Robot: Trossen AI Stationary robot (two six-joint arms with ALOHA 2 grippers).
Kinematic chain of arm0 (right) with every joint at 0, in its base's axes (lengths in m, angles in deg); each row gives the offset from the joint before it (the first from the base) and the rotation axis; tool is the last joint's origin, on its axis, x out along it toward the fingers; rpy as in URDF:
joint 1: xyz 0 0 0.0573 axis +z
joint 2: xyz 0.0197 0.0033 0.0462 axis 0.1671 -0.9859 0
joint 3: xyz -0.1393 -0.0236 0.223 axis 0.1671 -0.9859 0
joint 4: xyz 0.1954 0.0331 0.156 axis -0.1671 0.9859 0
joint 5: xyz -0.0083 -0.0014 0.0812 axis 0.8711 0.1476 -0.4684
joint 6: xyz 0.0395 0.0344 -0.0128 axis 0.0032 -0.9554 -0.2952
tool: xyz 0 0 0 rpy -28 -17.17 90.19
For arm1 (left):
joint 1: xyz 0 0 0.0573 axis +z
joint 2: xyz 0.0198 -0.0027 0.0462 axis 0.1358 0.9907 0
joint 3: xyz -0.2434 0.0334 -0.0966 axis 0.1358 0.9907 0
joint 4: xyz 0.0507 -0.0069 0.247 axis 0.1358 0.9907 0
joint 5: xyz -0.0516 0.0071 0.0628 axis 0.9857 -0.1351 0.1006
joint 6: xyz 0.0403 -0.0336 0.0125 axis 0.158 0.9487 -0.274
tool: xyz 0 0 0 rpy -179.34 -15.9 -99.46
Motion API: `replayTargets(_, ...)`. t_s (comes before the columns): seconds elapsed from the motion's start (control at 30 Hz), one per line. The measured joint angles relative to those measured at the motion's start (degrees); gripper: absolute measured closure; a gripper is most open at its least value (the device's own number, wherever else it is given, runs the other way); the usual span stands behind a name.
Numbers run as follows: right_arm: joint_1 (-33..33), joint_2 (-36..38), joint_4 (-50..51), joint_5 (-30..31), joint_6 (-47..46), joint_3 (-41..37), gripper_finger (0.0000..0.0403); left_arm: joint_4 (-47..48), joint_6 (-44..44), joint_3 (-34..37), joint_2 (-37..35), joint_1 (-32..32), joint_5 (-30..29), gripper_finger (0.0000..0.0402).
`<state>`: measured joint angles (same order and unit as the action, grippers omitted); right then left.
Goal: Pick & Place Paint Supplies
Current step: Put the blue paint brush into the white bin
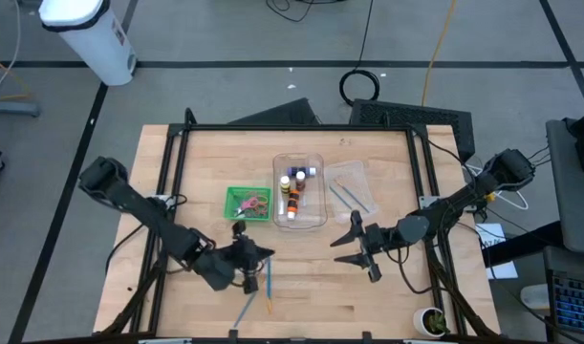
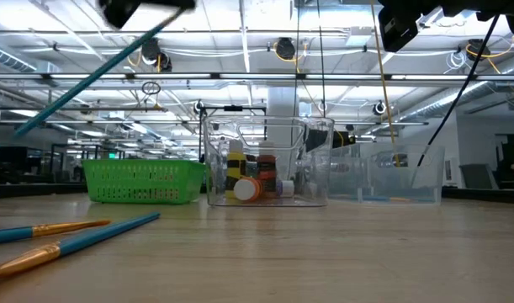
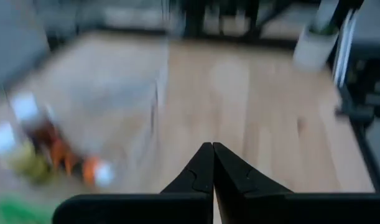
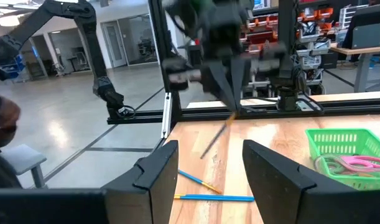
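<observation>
Left gripper (image 1: 263, 252) above the desk's middle, tapered black fingers clenched on a thin blue brush (image 2: 88, 80) tilted in the air, right gripper (image 1: 351, 242) released, two slim blue brushes (image 4: 208, 190) lying on pale wood, clear plastic bin (image 1: 317, 191) of small paint bottles (image 1: 292, 196) mid-desk, green mesh basket (image 1: 236, 214) with scissors (image 4: 354, 163).

On the pale wooden table (image 1: 387, 287) we see a green mesh basket (image 1: 247, 203), two clear plastic bins (image 1: 300, 190) and two blue brushes (image 2: 67, 237).

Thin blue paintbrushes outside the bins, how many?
3 thin blue paintbrushes. Two lie on the wooden table near its front edge; the left gripper holds the third, tilted, above. Others may be hidden.
</observation>
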<state>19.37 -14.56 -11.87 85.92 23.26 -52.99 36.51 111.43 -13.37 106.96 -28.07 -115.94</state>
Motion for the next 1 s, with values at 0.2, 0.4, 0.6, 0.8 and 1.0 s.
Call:
replayTargets(0.2, -0.02, -0.01, -0.40, 1.22, 0.02, 0.00, 0.0232, -17.15, -18.74, -0.09, -1.62, 1.97, -1.45, 0.0401)
replayTargets(0.4, -0.07, -3.67, -7.03, 8.69, 4.12, 0.00, 0.0232, -24.52, -30.40, -0.11, -1.61, 5.09, -1.43, 0.0401)
replayTargets(0.6, -0.32, -12.84, -20.77, 8.49, 8.66, 0.52, 0.0218, -26.81, -34.03, -0.13, -0.26, 8.82, 2.93, 0.0401)
replayTargets(0.8, -3.08, -21.55, -23.10, 8.37, 8.61, 5.87, 0.0174, -36.78, -39.86, -0.13, 4.72, 11.09, 11.15, 0.0401)
replayTargets(1.0, -5.72, -27.90, -22.92, 1.49, 5.08, 11.89, 0.0142, -39.73, -40.36, -0.13, 7.11, 12.42, 12.40, 0.0401)
